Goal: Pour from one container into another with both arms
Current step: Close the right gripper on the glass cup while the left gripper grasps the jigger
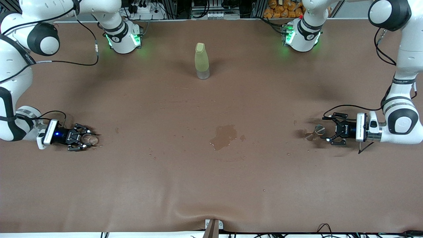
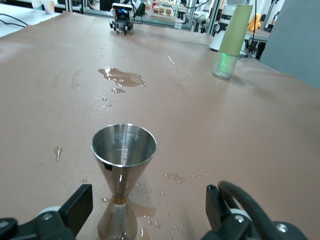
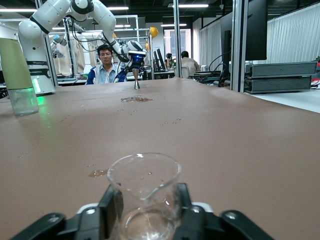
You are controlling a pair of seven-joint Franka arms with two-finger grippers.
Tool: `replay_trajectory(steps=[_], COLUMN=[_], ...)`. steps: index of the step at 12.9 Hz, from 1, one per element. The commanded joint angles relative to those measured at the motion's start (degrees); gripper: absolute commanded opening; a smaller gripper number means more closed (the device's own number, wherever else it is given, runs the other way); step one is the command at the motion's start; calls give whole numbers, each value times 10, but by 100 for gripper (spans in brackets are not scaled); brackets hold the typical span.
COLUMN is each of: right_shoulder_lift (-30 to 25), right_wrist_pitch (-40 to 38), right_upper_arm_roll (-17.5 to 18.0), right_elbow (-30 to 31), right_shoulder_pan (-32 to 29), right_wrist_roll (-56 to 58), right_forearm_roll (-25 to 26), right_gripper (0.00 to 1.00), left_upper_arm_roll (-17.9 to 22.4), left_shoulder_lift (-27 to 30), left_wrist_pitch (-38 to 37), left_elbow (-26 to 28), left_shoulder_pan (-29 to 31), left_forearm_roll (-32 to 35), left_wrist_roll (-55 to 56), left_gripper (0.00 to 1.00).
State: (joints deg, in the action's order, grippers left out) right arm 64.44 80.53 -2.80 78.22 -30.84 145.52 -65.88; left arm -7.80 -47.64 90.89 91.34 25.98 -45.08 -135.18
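Note:
The tiny clear glass cup [image 1: 91, 140] sits low at the table near the right arm's end, and my right gripper [image 1: 86, 140] is shut on it. In the right wrist view both black fingers [image 3: 111, 205] press the cup's [image 3: 145, 192] sides. The silver jigger-like cup [image 1: 314, 132] stands upright on the table near the left arm's end. My left gripper [image 1: 326, 134] is open just short of it. In the left wrist view the jigger [image 2: 123, 167] stands just beyond the wide-apart fingers [image 2: 80, 205], touching neither, with wet drops around its base.
A tall yellow-green bottle [image 1: 202, 61] stands mid-table toward the robots' bases, also visible as the bottle [image 2: 231, 42] in the left wrist view. A wet puddle [image 1: 224, 136] lies in the middle of the brown table cover between the two grippers, with scattered droplets around it.

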Motion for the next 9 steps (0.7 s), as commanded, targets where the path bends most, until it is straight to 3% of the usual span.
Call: replay_trajectory(steps=[1,2,3,4,7,9], right_shoulder_lift=[10,10,9,5,-34,-58], right_wrist_pitch=[-5,-5,-8,-9,-11,-11], right_upper_arm_roll=[2,2,2,2,3,13], right_elbow=[-15,-16,-13,-14,-17,-16], right_shoulder_pan=[-8,-6,-10,-12,1,11], right_wrist_roll=[-3,1,-4,-8,-11,-71], right_forearm_roll=[-8,-13,-21,-32,-36,-36], right_gripper=[24,18,5,0,0,0], left_upper_arm_roll=[-3,-4,-4,-3,-3,-3], left_shoulder_lift=[-11,-17,-22,-28,-32,-44], left_wrist_pitch=[-5,-4,-3,-3,-1,0], left_elbow=[-3,-4,-5,-4,-5,-5], left_shoulder_pan=[5,5,5,5,5,5], left_forearm_roll=[-23,-26,-40,-68,-82,-97], left_wrist_roll=[-26,-30,-45,-63,-68,-75], left_gripper=[100,100,100,100,100,100])
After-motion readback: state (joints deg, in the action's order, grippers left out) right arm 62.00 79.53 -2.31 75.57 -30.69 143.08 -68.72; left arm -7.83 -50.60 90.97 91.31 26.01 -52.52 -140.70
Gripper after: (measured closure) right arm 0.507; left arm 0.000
